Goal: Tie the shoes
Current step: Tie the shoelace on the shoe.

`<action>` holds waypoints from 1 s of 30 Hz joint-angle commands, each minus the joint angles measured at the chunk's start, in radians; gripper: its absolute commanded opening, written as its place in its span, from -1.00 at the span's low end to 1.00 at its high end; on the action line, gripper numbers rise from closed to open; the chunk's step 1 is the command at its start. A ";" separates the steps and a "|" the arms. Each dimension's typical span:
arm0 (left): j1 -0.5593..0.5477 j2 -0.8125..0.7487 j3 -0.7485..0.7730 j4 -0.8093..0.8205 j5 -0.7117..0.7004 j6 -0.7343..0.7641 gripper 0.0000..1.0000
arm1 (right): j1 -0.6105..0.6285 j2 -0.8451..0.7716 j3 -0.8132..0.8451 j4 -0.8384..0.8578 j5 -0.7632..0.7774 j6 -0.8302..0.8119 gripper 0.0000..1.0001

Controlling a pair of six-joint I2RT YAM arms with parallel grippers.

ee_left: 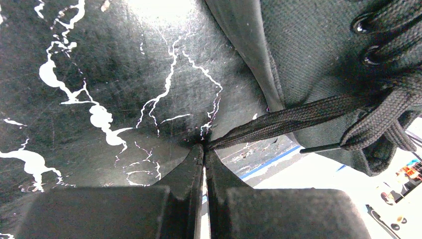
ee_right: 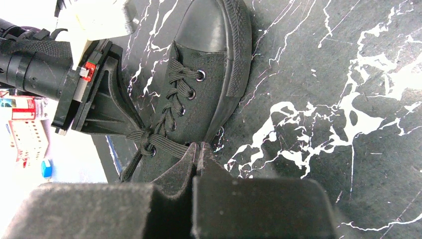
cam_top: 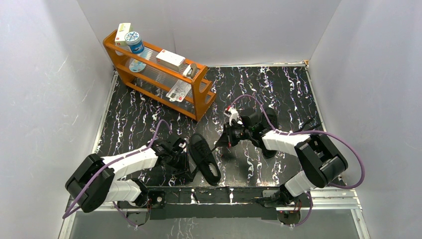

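Your left gripper [ee_left: 204,149] pinches one lace [ee_left: 288,119], right gripper [ee_right: 197,149] clamps the other lace [ee_right: 168,143] — opposed across the shoe [ee_right: 214,99], presumably to cinch the knot [ee_right: 148,138].

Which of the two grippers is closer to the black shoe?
Left, slightly. The left gripper sits close beside the shoe on its left, pinching a lace strand. The right gripper pinches the other lace strand just off the right side, bare table showing between.
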 commanded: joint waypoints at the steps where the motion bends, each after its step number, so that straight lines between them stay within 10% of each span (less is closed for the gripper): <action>1: 0.001 0.013 0.029 -0.043 -0.015 0.029 -1.00 | -0.007 -0.003 0.022 -0.003 -0.021 -0.024 -1.00; 9: 0.002 -0.075 0.182 -0.331 -0.153 -0.028 0.11 | 0.002 -0.045 0.125 -0.309 0.040 -0.159 -0.12; 15: 0.032 -0.200 0.238 -0.474 -0.190 -0.052 0.18 | 0.002 -0.111 0.152 -0.458 0.097 -0.256 0.18; 20: 0.033 -0.257 0.223 -0.137 -0.052 -0.022 0.18 | 0.002 -0.141 0.145 -0.454 0.040 -0.275 0.20; 30: 0.021 0.092 0.321 -0.046 0.027 0.074 -0.11 | 0.001 -0.160 0.158 -0.385 -0.005 -0.190 0.11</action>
